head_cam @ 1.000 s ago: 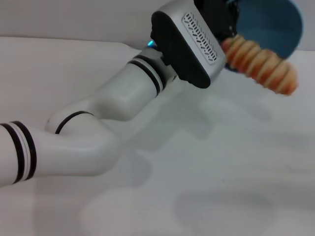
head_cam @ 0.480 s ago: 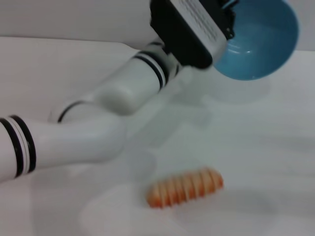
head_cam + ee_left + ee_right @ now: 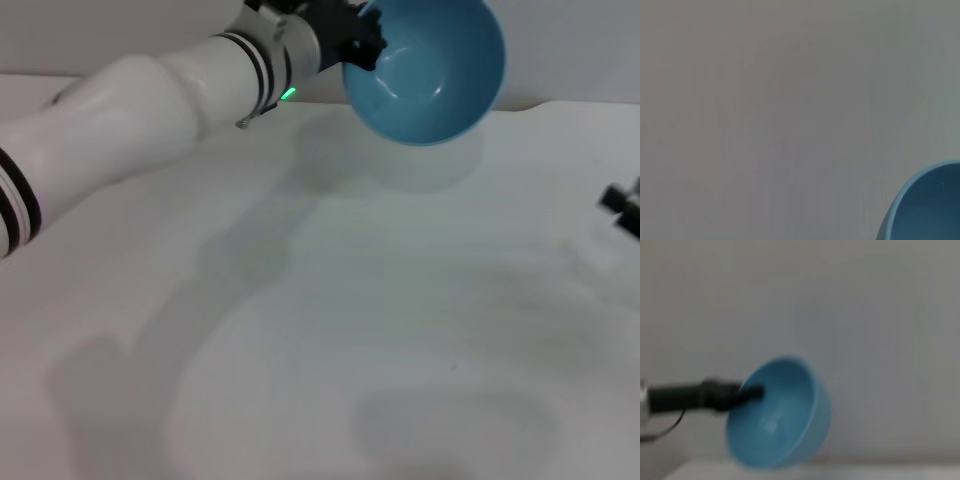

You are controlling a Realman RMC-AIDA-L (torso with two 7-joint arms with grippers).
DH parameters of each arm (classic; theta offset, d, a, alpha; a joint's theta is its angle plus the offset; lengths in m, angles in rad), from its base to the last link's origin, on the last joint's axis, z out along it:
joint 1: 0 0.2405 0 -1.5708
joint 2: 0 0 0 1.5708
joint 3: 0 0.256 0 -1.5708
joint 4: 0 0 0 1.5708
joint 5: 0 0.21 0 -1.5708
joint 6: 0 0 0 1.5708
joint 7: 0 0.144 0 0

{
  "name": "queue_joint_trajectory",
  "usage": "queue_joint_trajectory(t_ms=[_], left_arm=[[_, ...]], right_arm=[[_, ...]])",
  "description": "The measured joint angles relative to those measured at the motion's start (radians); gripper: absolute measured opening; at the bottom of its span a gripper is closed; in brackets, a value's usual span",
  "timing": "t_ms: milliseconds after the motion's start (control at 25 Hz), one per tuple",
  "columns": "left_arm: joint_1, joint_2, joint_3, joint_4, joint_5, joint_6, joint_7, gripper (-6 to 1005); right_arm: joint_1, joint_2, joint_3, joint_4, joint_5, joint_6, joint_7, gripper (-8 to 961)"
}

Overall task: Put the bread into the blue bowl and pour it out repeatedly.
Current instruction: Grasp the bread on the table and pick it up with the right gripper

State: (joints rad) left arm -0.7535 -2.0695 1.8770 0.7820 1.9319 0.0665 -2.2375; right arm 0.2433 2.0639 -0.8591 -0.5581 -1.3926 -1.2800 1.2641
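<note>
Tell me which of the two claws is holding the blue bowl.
The left claw: it is clamped on the rim of the blue bowl, which is tilted with its opening toward the head camera. The right claw sits well apart at the right edge.

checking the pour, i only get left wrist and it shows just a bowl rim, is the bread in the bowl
Observer: No. The head view looks into the bowl and it is empty; no bread shows in any view.
Operator: is the bowl on the table
Observer: No. The left gripper holds it by the rim, raised over the table and tipped on its side; the right gripper sits apart at the head view's right edge.
</note>
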Motion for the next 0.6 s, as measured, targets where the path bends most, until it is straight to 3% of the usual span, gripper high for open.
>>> queue_joint_trajectory(t_ms=[240,600], left_arm=[[-0.042,0.001,-0.046,-0.082,0.000,0.059,-0.055,-1],[-0.044,0.000,-0.052,-0.093,-0.002,0.081,-0.060,-2]], right_arm=[[0.084,0.001,0.000,-0.107,-0.375,0.002,0.332,594],[0.116,-0.002,-0.022,-0.136,-0.532,-0.173,0.485,584]])
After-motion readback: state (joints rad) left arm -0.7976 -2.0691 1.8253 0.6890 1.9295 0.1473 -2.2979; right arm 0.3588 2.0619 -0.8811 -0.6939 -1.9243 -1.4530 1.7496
